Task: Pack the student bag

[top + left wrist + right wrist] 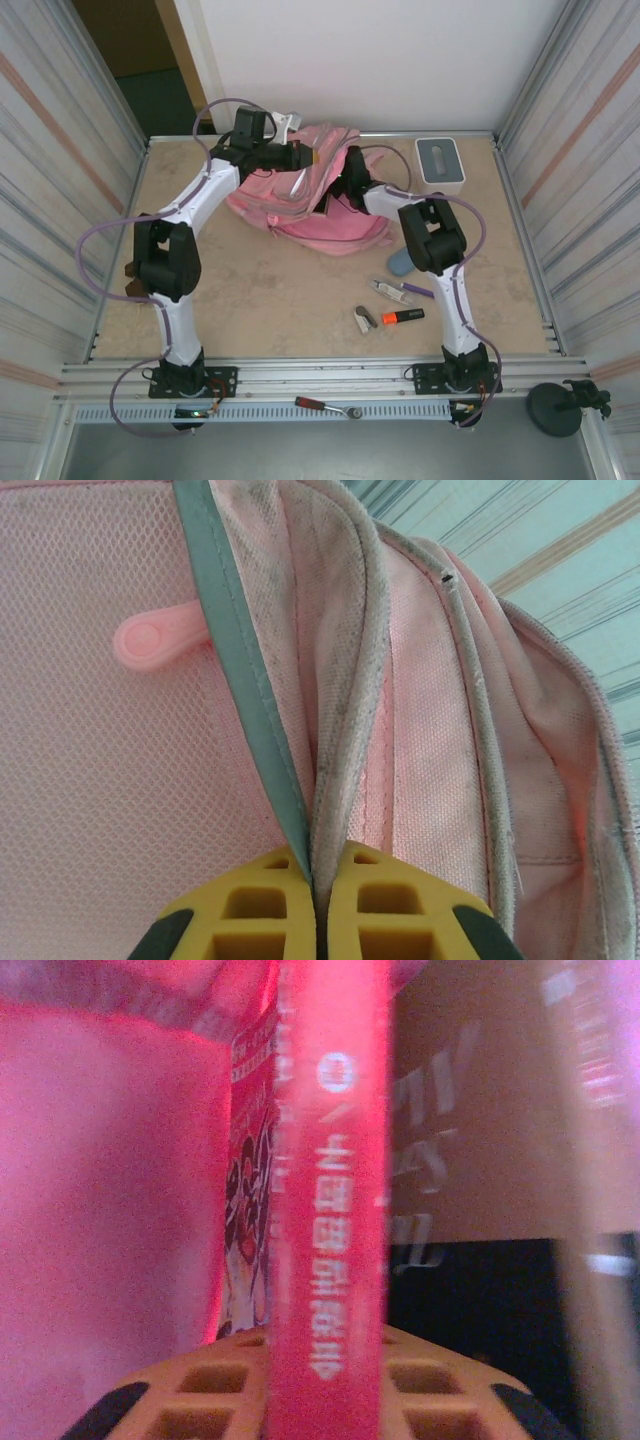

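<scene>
Beige surface [280, 300] between corrugated walls [60, 150]; large soft pink fabric backpack [300, 205], left claw [315, 905] clamped on its grey trim; right claw [325, 1385] straddles flat red printed booklet [325, 1210] inside, grip indeterminable.

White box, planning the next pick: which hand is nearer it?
Right: right hand is in the student bag, toward the white box; left hand grips the bag's farther side.

One student bag [300, 205], one white box [440, 165], one orange highlighter [403, 316], one red-handled tool [312, 403].
</scene>
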Robot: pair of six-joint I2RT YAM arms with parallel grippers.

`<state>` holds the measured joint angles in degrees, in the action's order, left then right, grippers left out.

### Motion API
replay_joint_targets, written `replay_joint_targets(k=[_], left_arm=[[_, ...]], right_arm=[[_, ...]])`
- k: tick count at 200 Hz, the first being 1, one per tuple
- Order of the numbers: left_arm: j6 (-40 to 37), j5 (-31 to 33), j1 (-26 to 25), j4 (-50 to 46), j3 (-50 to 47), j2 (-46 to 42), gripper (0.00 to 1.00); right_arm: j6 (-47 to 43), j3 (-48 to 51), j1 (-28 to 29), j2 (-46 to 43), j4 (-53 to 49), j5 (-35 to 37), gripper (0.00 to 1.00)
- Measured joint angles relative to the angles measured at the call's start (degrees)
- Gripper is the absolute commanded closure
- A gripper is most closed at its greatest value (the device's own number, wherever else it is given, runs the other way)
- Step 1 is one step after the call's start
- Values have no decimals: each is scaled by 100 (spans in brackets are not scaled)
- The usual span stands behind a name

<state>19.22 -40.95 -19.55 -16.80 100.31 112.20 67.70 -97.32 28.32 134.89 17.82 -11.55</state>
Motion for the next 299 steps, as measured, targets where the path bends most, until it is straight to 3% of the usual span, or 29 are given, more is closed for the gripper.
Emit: replay_joint_targets(k=[25,51,109,134,149,168,185,223,238,260,299], left_arm=[[20,4,11,-4,42,0,100],[57,2,-7,-2,46,0,100],[72,452,-120,140,-208,-35,100],[129,828,-310,520,-876,-188,100],[227,1010,-374,785,-1327,-291,100],[393,1281,-424,1128,-1875,-450,100],[540,1572,-496,1362,-2210,-575,100],[890,2402,-894,1635,-2428,-645,100],[1036,2726,-1078,1703,-2420,-632,100],[1246,3119,-1377,1655,-1989,-299,91],[1150,3215,-1670,1211,-345,798,55]], right_arm=[[-234,103,201,-61,15,140,57],[-520,1408,101,-951,247,120,50],[-1587,4113,-977,-4065,-149,-17,43],[-1976,4771,-1467,-4800,-527,-9,45],[-2107,4835,-1694,-4636,-734,-79,49],[-2253,4553,-1692,-3969,-966,-297,62],[-2354,3998,-1513,-3189,-1137,-507,77],[-2640,2437,-1368,-1982,-1550,-944,93],[-2741,1744,-1421,-1652,-1762,-1075,94],[-2935,778,-1624,-1270,-2155,-1237,91],[-3403,498,-2269,-1410,-2765,-1204,80]])
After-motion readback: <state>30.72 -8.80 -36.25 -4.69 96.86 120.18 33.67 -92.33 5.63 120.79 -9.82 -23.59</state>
